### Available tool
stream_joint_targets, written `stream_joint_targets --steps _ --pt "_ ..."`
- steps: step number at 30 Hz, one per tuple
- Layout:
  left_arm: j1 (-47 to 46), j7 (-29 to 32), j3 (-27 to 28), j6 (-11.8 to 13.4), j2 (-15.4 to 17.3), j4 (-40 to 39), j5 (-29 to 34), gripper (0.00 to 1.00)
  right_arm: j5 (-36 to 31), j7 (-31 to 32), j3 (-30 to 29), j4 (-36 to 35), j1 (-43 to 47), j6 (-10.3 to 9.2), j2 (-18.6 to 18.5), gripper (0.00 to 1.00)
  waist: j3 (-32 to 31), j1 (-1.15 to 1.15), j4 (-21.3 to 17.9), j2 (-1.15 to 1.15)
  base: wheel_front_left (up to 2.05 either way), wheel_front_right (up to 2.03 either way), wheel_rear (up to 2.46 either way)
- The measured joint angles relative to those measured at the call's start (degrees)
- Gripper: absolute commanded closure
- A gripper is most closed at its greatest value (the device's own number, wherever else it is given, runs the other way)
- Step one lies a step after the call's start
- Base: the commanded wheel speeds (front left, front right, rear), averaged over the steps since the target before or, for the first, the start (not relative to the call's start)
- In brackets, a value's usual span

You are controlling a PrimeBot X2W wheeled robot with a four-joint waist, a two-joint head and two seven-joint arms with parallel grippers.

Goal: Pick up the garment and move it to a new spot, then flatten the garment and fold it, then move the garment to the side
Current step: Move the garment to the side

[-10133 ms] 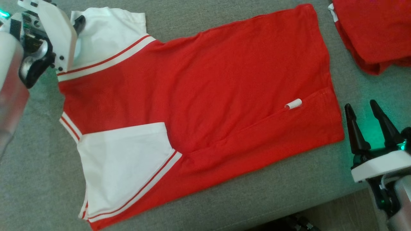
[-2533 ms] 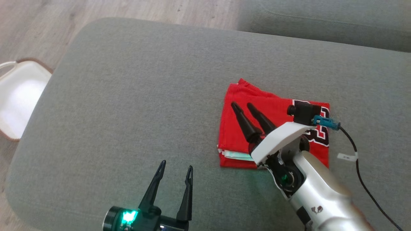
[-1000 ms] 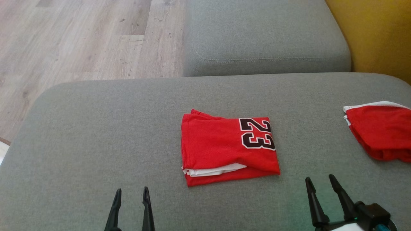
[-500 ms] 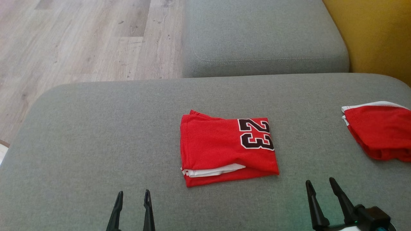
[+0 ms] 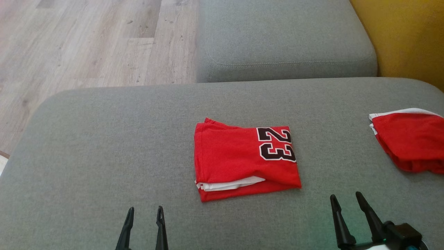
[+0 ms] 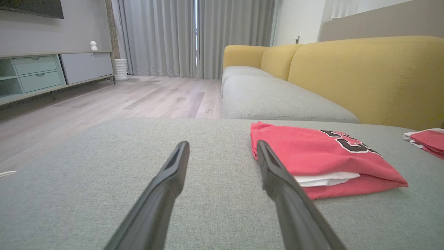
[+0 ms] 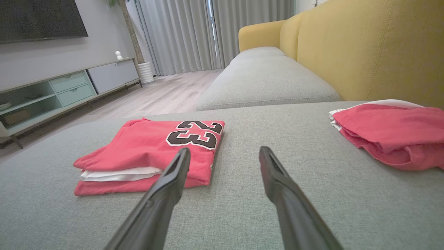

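The red jersey [image 5: 242, 159] lies folded into a compact rectangle near the middle of the grey upholstered ottoman [image 5: 104, 156]. Its top face carries a black number 23 with white outline [image 5: 276, 144], placed at the right end of the fold in the head view. A white layer [image 5: 229, 184] shows between the red layers along the near edge. The jersey rests flat; neither gripper touches it.

The left gripper [image 5: 145, 208] is at the lower left of the head view, near the front of the ottoman and apart from the jersey. Its two dark fingers stand apart with nothing between them. In the left wrist view the jersey lies just beyond and to the right of the right-hand finger.

The right gripper [image 5: 346, 195] is at the lower right of the head view, off the jersey's near right corner. Its fingers are likewise spread and empty. In the right wrist view the jersey lies ahead and to the left.

A second red and white garment [image 5: 409, 139] lies folded at the right edge of the ottoman, well apart from the jersey.

Beyond the ottoman are a grey sofa seat cushion [image 5: 284, 38], a yellow backrest [image 5: 406, 34] and a light wood floor [image 5: 86, 45]. The left wrist view shows grey curtains [image 6: 194, 34] and a low cabinet [image 6: 52, 69] along the walls.
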Motion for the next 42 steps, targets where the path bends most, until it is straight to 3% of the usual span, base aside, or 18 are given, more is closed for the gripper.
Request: stream_joint_targets --steps 11,19,26,38,39,40,41,42 --pt "-0.09 0.0 -0.67 0.04 0.0 -0.01 0.03 0.0 0.43 0.0 1.36 1.46 -1.26 0.0 -0.42 0.0 3.07 0.0 0.56 0.0 0.0 0.0 0.0" --pt "-1.63 0.0 -2.79 0.58 0.0 0.01 0.36 0.0 6.75 0.4 2.22 8.17 -11.28 0.0 -1.29 0.0 7.38 0.01 1.63 0.0 0.0 0.0 0.0" --pt "-6.05 0.0 -4.13 1.35 -0.03 0.13 0.35 0.0 13.94 9.8 3.57 14.19 -21.59 0.0 -2.36 0.0 11.21 0.01 2.57 0.0 0.0 0.0 0.0" --pt "-9.68 0.0 -6.31 2.02 -0.05 0.91 0.35 0.0 20.29 17.3 7.71 26.51 -32.7 0.0 -2.43 0.02 14.97 0.01 3.35 0.0 0.0 0.0 0.0" --pt "-9.87 0.0 -6.35 2.03 -0.05 0.92 0.35 0.0 21.15 17.64 8.47 27.03 -33.25 0.0 -2.34 0.15 15.16 0.01 3.41 0.0 0.0 0.0 0.0" --pt "-9.98 0.0 -6.39 2.07 -0.05 0.92 0.35 0.0 22.16 17.89 9.31 27.2 -33.73 0.0 -2.33 0.51 15.34 0.01 3.45 0.0 0.0 0.0 0.0" --pt "-9.98 0.0 -6.41 2.24 -0.05 0.93 0.35 0.0 23.03 17.92 10.15 27.39 -34.27 0.0 -2.33 0.7 15.5 0.0 3.45 0.0 0.0 0.0 0.0" --pt "-9.98 0.0 -6.42 2.44 -0.07 0.93 0.35 0.0 23.63 17.91 10.93 27.49 -34.65 0.0 -2.33 1.0 15.63 0.01 3.37 0.0 0.0 0.0 0.0"
